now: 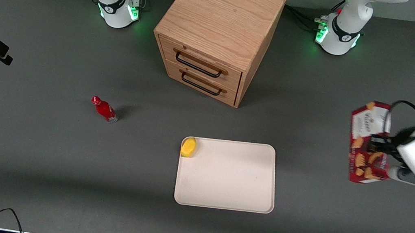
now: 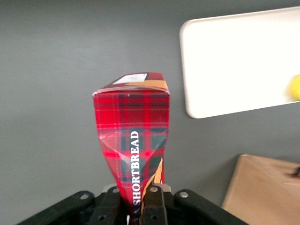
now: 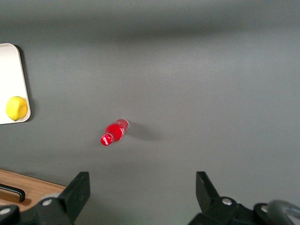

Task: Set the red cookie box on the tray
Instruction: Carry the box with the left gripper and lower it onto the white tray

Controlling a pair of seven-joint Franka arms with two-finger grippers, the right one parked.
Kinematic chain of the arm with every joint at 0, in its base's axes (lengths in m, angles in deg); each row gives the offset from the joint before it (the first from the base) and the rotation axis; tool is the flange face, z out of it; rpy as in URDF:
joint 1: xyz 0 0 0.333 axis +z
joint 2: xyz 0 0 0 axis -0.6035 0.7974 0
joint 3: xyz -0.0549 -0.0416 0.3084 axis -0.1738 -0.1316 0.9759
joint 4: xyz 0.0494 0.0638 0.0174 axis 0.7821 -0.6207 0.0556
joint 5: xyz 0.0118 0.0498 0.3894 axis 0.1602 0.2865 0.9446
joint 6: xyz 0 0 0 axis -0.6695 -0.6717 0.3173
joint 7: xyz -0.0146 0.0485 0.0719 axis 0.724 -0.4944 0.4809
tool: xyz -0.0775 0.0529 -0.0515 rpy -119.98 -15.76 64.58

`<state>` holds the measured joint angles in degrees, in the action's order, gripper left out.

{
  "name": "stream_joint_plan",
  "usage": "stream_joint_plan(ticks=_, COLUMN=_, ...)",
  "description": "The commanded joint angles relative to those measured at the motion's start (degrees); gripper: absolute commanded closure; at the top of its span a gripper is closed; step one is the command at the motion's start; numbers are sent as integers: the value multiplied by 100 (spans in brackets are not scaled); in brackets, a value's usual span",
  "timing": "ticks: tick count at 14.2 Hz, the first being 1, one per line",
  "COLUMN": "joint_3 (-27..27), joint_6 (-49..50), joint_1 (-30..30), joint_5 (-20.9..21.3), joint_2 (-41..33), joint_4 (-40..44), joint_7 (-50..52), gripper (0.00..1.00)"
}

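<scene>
Wrist view: my gripper [image 2: 137, 206] pinches red cookie box [image 2: 133, 140] mid-body, carton wall buckling; light, thin cardboard, crushable. Tray [image 1: 225, 193] well apart.

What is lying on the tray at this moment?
Only a yellow lemon lies on the tray, in a corner. The red cookie box is held by the gripper, off the tray. Nothing covers the tray.
</scene>
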<state>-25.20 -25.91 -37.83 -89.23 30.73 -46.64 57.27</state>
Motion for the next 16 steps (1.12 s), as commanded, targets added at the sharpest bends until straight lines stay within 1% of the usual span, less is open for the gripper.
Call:
stream_joint_plan(ticks=1, joint_3=-757, joint_6=-707, joint_1=-105, joint_5=248, joint_2=733, joint_4=215, joint_7=1372, gripper=100)
stream_joint_plan(ticks=2, joint_3=-1029, joint_6=-1208, joint_1=-114, joint_5=414, joint_2=1031, joint_4=188, joint_7=1795, gripper=100)
stream_joint_plan(ticks=4, joint_3=-1312, joint_6=-2157, joint_1=-157, joint_5=975, joint_2=1550, joint_4=-39, joint_7=2228, gripper=100)
stream_joint_plan(ticks=5, joint_3=-1322, joint_6=-2632, joint_1=-210, joint_5=1178, joint_2=1718, joint_4=-258, joint_7=2413, gripper=100)
stream_joint_plan(ticks=8, joint_3=-1331, joint_6=-4337, joint_1=-254, joint_5=2003, joint_2=2070, joint_4=-1049, joint_7=3097, gripper=100)
stream_joint_plan(ticks=9, joint_3=-1322, joint_6=-4507, joint_1=-246, joint_5=2276, joint_2=2132, joint_4=-1103, joint_7=3161, gripper=93)
stream_joint_plan(ticks=10, joint_3=-1322, joint_6=-4482, joint_1=-237, joint_5=2375, joint_2=2133, joint_4=-1104, joint_7=3153, gripper=1)
stream_joint_plan(ticks=11, joint_3=-1322, joint_6=-4352, joint_1=-202, joint_5=2376, joint_2=2046, joint_4=-1087, joint_7=3118, gripper=0)
stream_joint_plan(ticks=13, joint_3=-1331, joint_6=-3590, joint_1=-184, joint_5=2367, joint_2=1792, joint_4=-981, joint_7=3065, gripper=0)
stream_joint_plan(ticks=15, joint_3=-1322, joint_6=-2947, joint_1=-140, joint_5=2201, joint_2=1397, joint_4=-955, joint_7=2881, gripper=0)
stream_joint_plan(ticks=16, joint_3=-1305, joint_6=-2579, joint_1=-114, joint_5=1991, joint_2=1186, joint_4=-885, joint_7=2698, gripper=0)
